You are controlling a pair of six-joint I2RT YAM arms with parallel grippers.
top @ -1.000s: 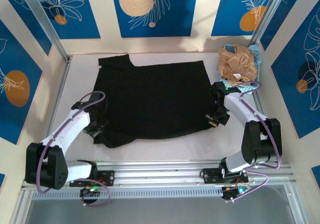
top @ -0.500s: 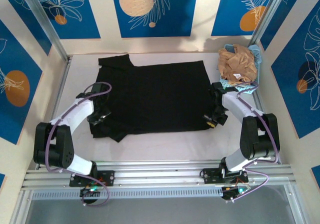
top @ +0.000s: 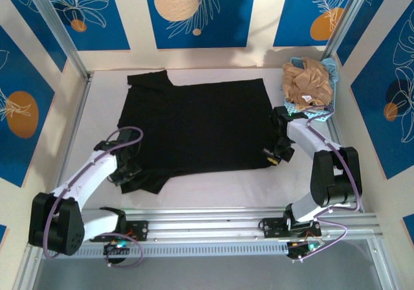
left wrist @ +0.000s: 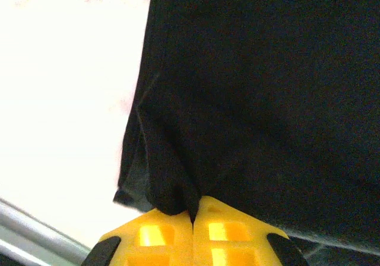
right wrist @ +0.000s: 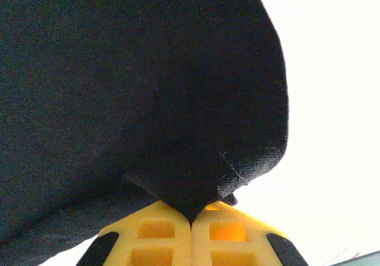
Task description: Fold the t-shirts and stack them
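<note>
My left claw (left wrist: 193, 211) is closed on the near left corner of the black shirt (top: 200, 125), my right claw (right wrist: 191, 217) on its near right corner; the tan shirt (top: 306, 83) lies in the basket (top: 315, 114)

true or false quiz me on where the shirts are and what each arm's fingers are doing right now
1. The black t-shirt lies spread on the table. True.
2. The left fingers are open over bare table. False: they are shut on an edge of the black t-shirt.
3. The tan t-shirt sits crumpled in the light blue basket at the far right corner. True.
4. The right fingers grip the tan t-shirt. False: they are shut on the black t-shirt.
5. The tan t-shirt is folded and stacked on the black one. False: it is unfolded and apart from it, in the basket.
</note>
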